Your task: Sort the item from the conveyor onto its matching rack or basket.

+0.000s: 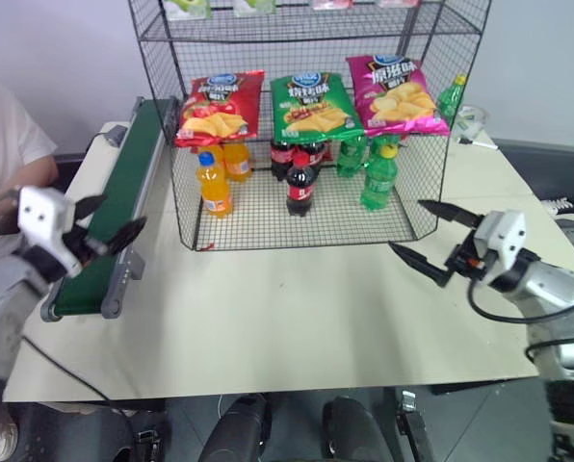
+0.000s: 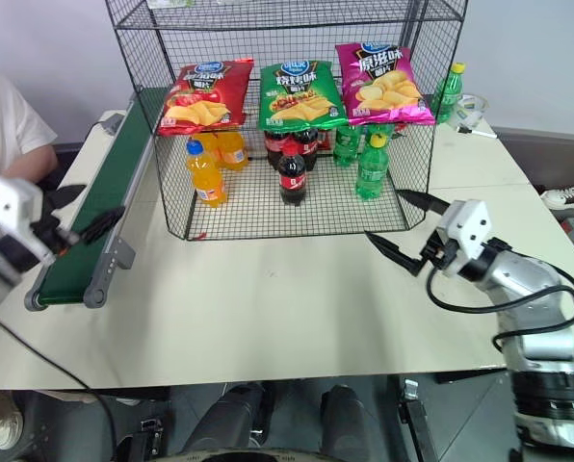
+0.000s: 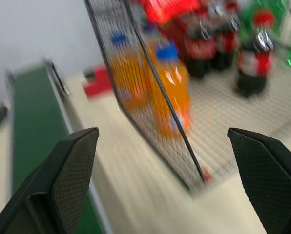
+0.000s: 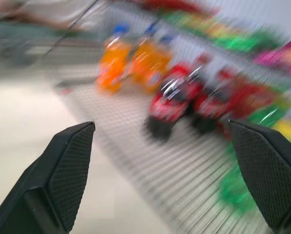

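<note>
The red crisp bag point(image 1: 220, 106) lies on the middle tier of the black wire rack point(image 1: 430, 159), at its left end and beside a green bag. The dark-green conveyor point(image 1: 125, 188) runs along the left side of the table with nothing on its belt. My left gripper point(image 1: 121, 214) hovers over the near end of the conveyor, open and holding nothing. In the left wrist view its fingers point(image 3: 67, 175) frame the rack's corner. My right gripper point(image 1: 406, 224) is open and bare in front of the rack's right front corner.
Orange soda bottles point(image 1: 213, 183), cola bottles point(image 1: 300, 183) and green bottles point(image 1: 378, 178) stand on the rack's bottom tier. A green bag point(image 1: 311, 104) and a magenta bag point(image 1: 395, 91) share the middle tier. A person's sleeve point(image 1: 3, 140) shows at far left.
</note>
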Tool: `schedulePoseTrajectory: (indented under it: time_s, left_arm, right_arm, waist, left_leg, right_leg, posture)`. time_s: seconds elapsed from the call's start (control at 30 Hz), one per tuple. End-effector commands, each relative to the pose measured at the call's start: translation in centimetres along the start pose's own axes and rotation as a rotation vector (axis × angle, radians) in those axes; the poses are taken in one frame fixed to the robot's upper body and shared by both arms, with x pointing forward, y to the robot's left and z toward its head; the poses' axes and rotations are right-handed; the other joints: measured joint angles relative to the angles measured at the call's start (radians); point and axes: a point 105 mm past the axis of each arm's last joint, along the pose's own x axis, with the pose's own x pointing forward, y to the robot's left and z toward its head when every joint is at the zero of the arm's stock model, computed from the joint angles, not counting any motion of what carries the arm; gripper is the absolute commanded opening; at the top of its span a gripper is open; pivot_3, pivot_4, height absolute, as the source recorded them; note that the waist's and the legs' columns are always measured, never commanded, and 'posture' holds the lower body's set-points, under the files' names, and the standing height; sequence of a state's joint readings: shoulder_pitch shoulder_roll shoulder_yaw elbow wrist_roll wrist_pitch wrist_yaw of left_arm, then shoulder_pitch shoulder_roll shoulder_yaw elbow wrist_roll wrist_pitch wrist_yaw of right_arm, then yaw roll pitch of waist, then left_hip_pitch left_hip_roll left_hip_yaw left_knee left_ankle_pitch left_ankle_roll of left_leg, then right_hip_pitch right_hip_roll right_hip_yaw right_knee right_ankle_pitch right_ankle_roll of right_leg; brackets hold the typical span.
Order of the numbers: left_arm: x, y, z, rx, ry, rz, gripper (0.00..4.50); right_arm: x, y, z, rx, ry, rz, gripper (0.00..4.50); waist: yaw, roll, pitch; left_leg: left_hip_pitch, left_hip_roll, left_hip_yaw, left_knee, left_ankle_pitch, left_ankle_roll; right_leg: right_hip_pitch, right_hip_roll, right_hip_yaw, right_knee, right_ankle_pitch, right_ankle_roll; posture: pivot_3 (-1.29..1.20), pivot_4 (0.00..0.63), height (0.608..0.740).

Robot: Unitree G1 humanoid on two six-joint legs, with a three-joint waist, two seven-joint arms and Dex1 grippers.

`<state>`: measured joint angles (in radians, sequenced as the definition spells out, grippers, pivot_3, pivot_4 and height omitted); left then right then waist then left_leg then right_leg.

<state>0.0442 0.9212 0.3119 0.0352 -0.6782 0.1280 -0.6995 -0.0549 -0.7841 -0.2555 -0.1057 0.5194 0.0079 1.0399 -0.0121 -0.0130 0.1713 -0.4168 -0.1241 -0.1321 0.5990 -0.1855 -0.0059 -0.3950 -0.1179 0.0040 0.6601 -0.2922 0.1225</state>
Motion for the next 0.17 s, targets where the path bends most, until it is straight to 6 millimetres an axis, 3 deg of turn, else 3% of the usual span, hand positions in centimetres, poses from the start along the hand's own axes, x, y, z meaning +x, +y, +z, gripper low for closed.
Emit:
schedulePoseTrajectory:
  time_s: [0.03, 0.17]
  left_arm:
    - [-2.0, 1.0, -0.5, 0.038, 0.025, 0.050, 4.42]
    - [-3.1, 1.8, -1.7, 0.081, 0.037, 0.097, 4.42]
  right_arm:
    - [-1.5, -0.6, 1.6, -0.034, -0.006, 0.002, 4.50]
    - [-1.8, -1.4, 1.7, -0.045, -0.003, -0.040, 4.50]
  waist:
    - [0.001, 0.000, 0.000]
    - [0.001, 0.000, 0.000]
  left_leg:
    - [0.000, 0.000, 0.000, 0.000, 0.000, 0.000]
    - [0.001, 0.001, 0.000, 0.000, -0.001, -0.001]
  right_leg:
    - [0.000, 0.000, 0.000, 0.000, 0.000, -0.001]
    - [0.001, 0.000, 0.000, -0.001, -0.002, -0.005]
  posture:
    - [0.00, 0.150, 0.740]
    - [0.00, 0.150, 0.740]
